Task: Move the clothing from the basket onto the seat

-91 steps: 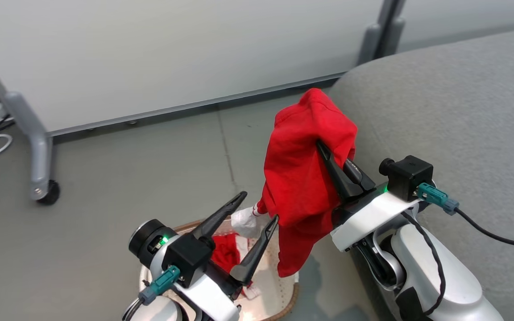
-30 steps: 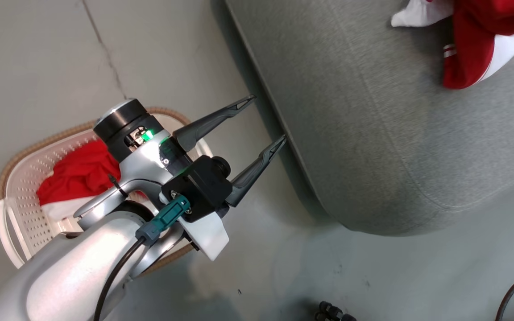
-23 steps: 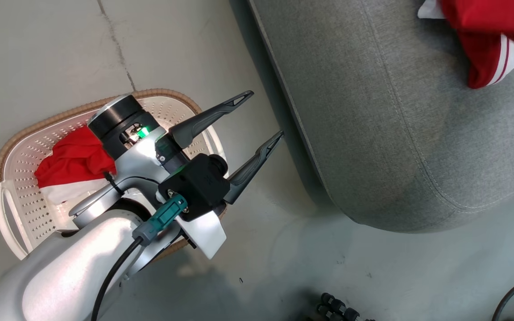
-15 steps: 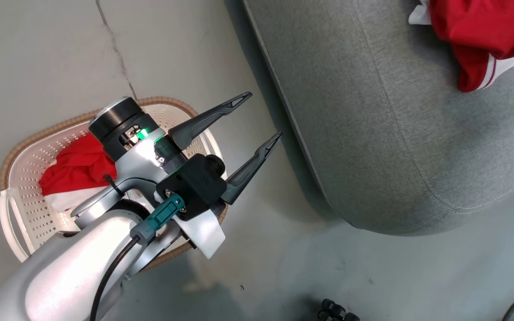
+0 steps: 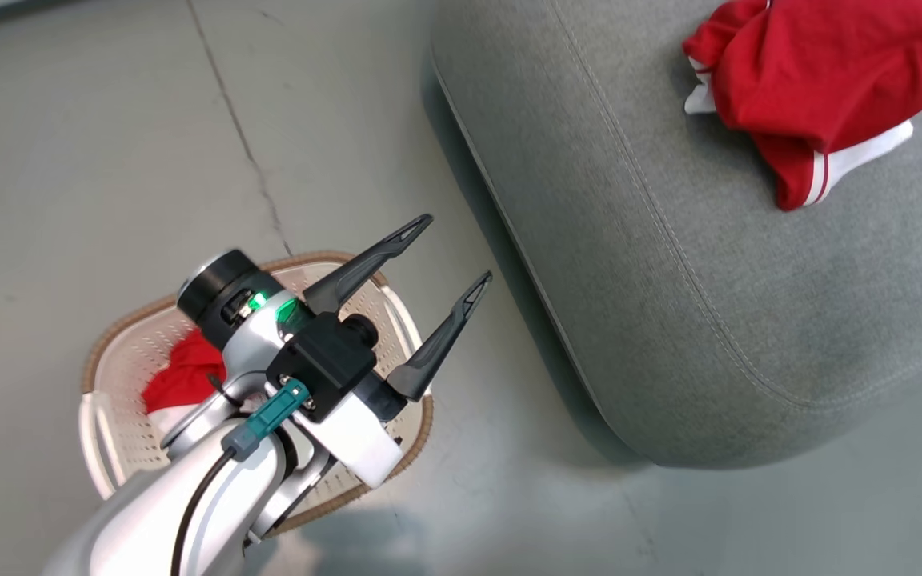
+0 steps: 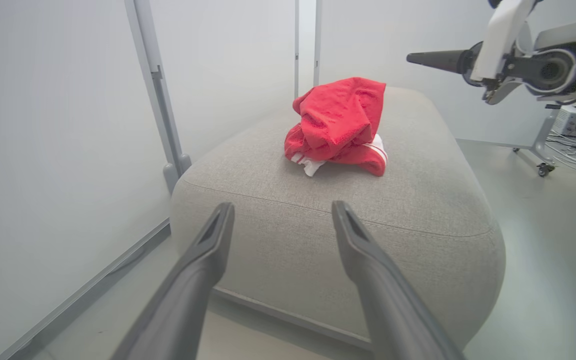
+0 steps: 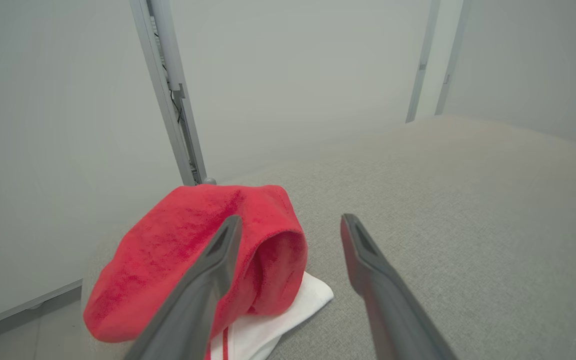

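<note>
Judging from how things lie, the task stands halfway, between one delivery and the next pick: one red garment (image 5: 821, 72) rests in a crumpled heap on top of the seat (image 5: 669, 280), well in from its rounded corner and stitched seam, with a white trim band showing under its lower edge. The right gripper (image 7: 290, 219) hangs beside it with its two fingers spread wide and nothing between them; the left wrist view shows it in the air, clear of the fabric. A second red garment (image 5: 181, 376) lies in the basket (image 5: 121, 424), toward the end away from the seat and partly hidden beneath the left arm, so how much cloth is there cannot be told. The basket stands on the floor (image 5: 109, 160) near the seat's short end but apart from it. The left gripper (image 5: 457, 246) hovers above the basket's seat-side rim, wide open and empty, its fingers aimed at the seat's side, not down into the basket. The next move probably calls for tipping that gripper downward, setting its fingers astride a raised fold of the fabric without snagging the perforated wall, closing firmly, and lifting high enough for the hanging cloth to clear the woven rim before crossing to a bare part of the seat
</note>
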Motion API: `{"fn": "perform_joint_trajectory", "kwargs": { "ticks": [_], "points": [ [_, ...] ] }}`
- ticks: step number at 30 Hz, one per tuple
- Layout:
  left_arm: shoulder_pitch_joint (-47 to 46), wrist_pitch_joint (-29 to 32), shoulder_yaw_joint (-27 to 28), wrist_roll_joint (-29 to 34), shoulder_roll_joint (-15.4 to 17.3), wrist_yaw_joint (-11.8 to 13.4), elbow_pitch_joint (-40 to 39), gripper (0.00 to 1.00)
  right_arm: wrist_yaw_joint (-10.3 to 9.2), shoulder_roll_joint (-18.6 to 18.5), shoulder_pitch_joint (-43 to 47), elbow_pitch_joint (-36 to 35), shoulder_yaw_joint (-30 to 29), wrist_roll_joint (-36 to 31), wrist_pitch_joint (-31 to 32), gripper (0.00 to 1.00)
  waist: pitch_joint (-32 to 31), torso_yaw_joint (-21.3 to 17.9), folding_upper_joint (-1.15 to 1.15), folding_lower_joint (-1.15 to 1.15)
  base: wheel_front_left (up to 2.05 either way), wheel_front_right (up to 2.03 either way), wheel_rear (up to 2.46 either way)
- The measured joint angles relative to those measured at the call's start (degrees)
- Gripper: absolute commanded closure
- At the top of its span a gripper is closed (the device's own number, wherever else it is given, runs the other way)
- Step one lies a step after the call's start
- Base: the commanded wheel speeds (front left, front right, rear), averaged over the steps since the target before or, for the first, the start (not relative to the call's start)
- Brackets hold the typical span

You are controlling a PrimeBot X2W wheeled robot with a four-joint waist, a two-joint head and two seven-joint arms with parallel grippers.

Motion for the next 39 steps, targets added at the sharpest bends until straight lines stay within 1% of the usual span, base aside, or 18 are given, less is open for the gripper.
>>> {"fn": "perform_joint_trajectory", "kwargs": {
  "ticks": [3, 8, 11, 14, 20, 22, 26, 32, 39],
  "points": [
    [2.1, -1.8, 0.6, -1.1, -0.8, 1.4, 1.2, 0.0, 0.0, 0.7, 4.0, -5.8, -0.5, -1.2, 0.0, 0.0, -2.5, 1.3, 0.0, 0.0, 0.0, 0.0, 0.0],
    [4.7, -4.8, 1.8, -2.7, -2.1, 3.5, 2.8, 0.0, -0.01, 3.0, 9.6, -15.2, -0.6, -3.8, 0.0, 0.0, -5.5, 5.3, 0.0, 0.0, 0.0, 0.0, 0.0],
    [6.2, -6.0, 2.7, -3.8, -2.8, 4.7, 3.8, 0.0, 0.0, 5.0, 12.7, -19.3, 0.3, -5.9, 0.0, 0.0, -7.2, 7.9, 0.0, 0.0, 0.0, 0.0, 0.0],
    [7.8, -7.1, 3.7, -4.9, -3.4, 5.9, 4.7, 0.0, -0.01, 6.4, 15.4, -21.8, 1.6, -8.1, 0.0, 0.0, -8.8, 10.6, 0.0, 0.0, 0.0, 0.0, 0.0],
    [11.0, -8.5, 6.4, -6.5, -4.0, 8.3, 5.8, 0.0, -0.01, 9.1, 19.4, -25.6, 4.1, -11.5, 0.6, 0.0, -11.8, 15.4, 0.0, 0.0, 0.0, 0.0, 0.0],
    [11.5, -8.7, 6.9, -6.9, -4.0, 8.6, 5.9, 0.0, -0.01, 9.4, 20.0, -26.2, 4.5, -11.9, 1.2, 0.0, -12.3, 16.1, 0.0, 0.0, 0.0, 0.0, 0.0],
    [13.5, -9.1, 8.7, -7.8, -4.3, 9.7, 6.4, 0.0, 0.0, 10.4, 22.8, -28.0, 5.5, -13.3, 2.6, 0.0, -14.1, 18.9, 0.0, 0.0, 0.0, 0.0, 0.0],
    [17.1, -9.4, 11.8, -8.8, -4.0, 11.0, 6.9, 0.0, 0.0, 11.1, 25.5, -29.6, 8.6, -14.5, 4.6, 0.0, -17.2, 21.5, 0.0, 0.0, 0.0, 0.0, 0.0],
    [21.8, -9.5, 16.2, -9.3, -3.5, 12.9, 6.3, 0.0, 0.0, 11.4, 28.5, -30.4, 10.1, -15.2, 5.6, 0.0, -20.5, 23.2, 0.0, 0.0, 0.0, 0.0, 0.0]
  ]
}}
